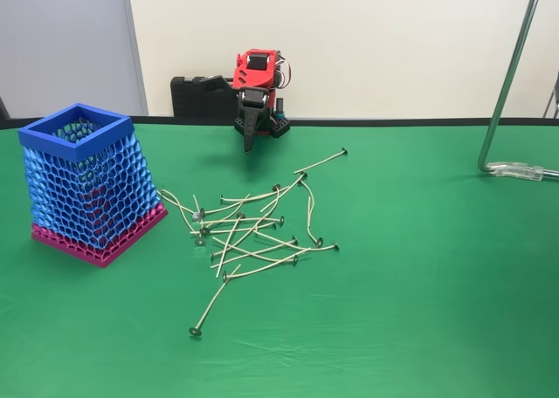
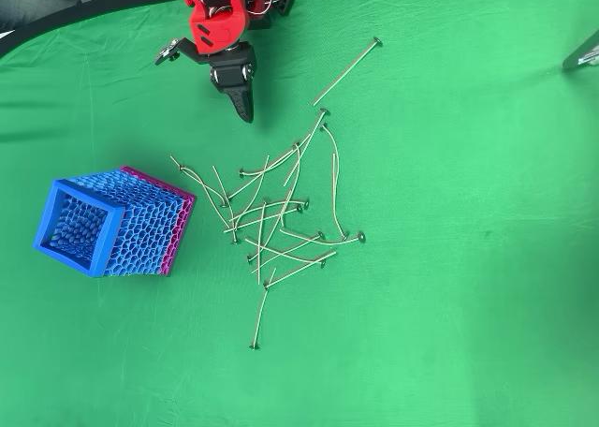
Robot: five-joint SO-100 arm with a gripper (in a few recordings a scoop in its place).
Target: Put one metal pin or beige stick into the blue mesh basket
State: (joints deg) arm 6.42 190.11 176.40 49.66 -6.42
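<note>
The blue mesh basket [image 2: 80, 228] looks empty; the pins [image 2: 281, 212] lie beside it. Beyond it, my tool [image 2: 245, 109] slants down, the gap between its fingers unclear.

Hidden, cut off and too small to tell

In the tangled pile of sticks [image 1: 253, 228], crossings hid parts of each and no count was possible; whether any were metal could not be told. The gripper [image 1: 249, 140] slanted down with its jaws seen edge-on, the gap unclear. The bent metal pole [image 1: 511, 84] ran off the top edge.
</note>
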